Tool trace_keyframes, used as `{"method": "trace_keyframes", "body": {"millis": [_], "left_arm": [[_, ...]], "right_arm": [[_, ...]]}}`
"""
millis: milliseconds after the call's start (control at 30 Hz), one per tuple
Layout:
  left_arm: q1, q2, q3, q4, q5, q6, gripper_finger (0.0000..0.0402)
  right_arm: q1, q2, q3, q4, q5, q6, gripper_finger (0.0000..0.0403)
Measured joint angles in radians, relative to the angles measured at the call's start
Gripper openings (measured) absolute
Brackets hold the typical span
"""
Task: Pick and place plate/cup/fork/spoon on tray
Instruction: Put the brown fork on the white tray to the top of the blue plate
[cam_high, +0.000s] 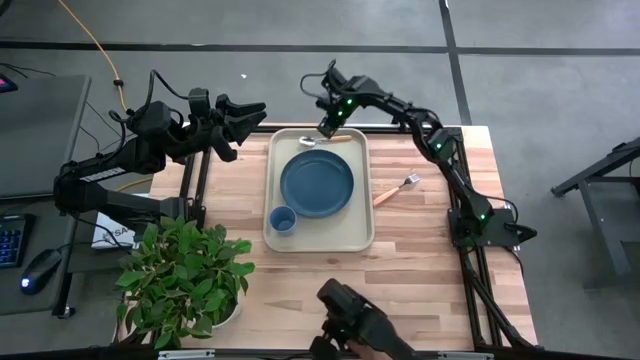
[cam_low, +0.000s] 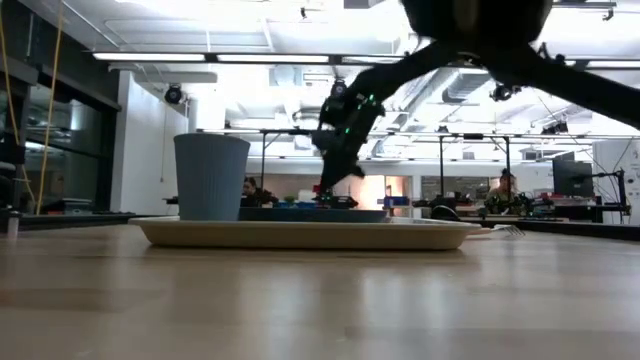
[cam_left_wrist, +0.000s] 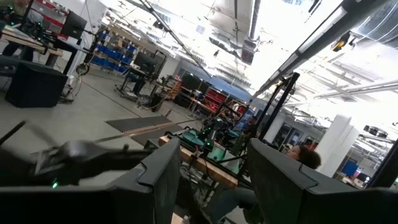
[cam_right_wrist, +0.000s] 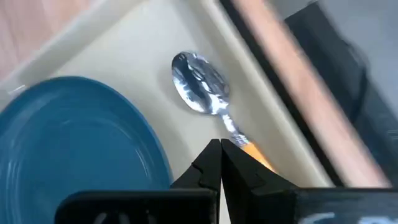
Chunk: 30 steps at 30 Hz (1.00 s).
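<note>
The beige tray (cam_high: 356, 232) holds the dark-blue plate (cam_high: 317, 183) in its middle and the small blue cup (cam_high: 282, 219) at its near left corner. The spoon (cam_right_wrist: 200, 83) lies along the tray's far end, bowl toward the left. My right gripper (cam_right_wrist: 221, 149) is shut and empty, low over the tray's far edge (cam_high: 326, 128). The fork (cam_high: 397, 188) lies flat on the table right of the tray. My left gripper (cam_left_wrist: 214, 180) is open and empty, raised off the table's far left (cam_high: 245, 115). My right gripper hovers over the spoon where the silver neck meets the orange handle (cam_right_wrist: 239, 138), with nothing between its two fingertips. The fingers come from above, slanting from the far side, and end above the spoon. The spoon's bowl (cam_right_wrist: 198, 79) rests on the tray floor; the fingers do not touch it.
A potted plant (cam_high: 185, 275) stands at the table's near left corner. A dark object reaches in over the near edge. Bare wood shows right of the tray around the fork and in front of the tray.
</note>
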Motion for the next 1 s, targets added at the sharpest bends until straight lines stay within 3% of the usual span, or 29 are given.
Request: {"method": "trace_keyframes", "body": {"millis": [200, 300, 400, 500, 633, 733, 867, 1000], "left_arm": [[0.000, 0.000, 0.000, 0.000, 0.003, 0.000, 0.0168], [0.000, 0.000, 0.000, 0.000, 0.013, 0.000, 0.0168], [0.000, 0.000, 0.000, -0.001, 0.014, 0.002, 0.0168], [0.000, 0.000, 0.000, -0.004, 0.015, 0.003, 0.0168], [0.000, 0.000, 0.000, -0.008, 0.015, 0.003, 0.0168], [0.000, 0.000, 0.000, -0.008, 0.015, 0.003, 0.0168], [0.000, 0.000, 0.000, -0.008, 0.025, 0.003, 0.0168], [0.000, 0.000, 0.000, -0.008, 0.065, 0.003, 0.0168]], "right_arm": [[-0.019, -0.099, -0.003, -0.107, 0.008, -0.022, 0.0000], [-0.011, -0.160, -0.093, -0.126, 0.009, -0.026, 0.0000], [0.008, -0.281, -0.324, -0.038, 0.024, -0.010, 0.0000], [0.029, -0.470, -0.661, 0.140, 0.043, 0.084, 0.0000], [0.074, -0.776, -1.075, 0.379, 0.130, 0.333, 0.0000], [0.138, -0.978, -1.281, 0.475, 0.204, 0.593, 0.0000], [0.262, -1.184, -1.438, 0.524, 0.323, 0.941, 0.0000], [0.415, -1.306, -1.521, 0.523, 0.518, 1.282, 0.0000]]}}
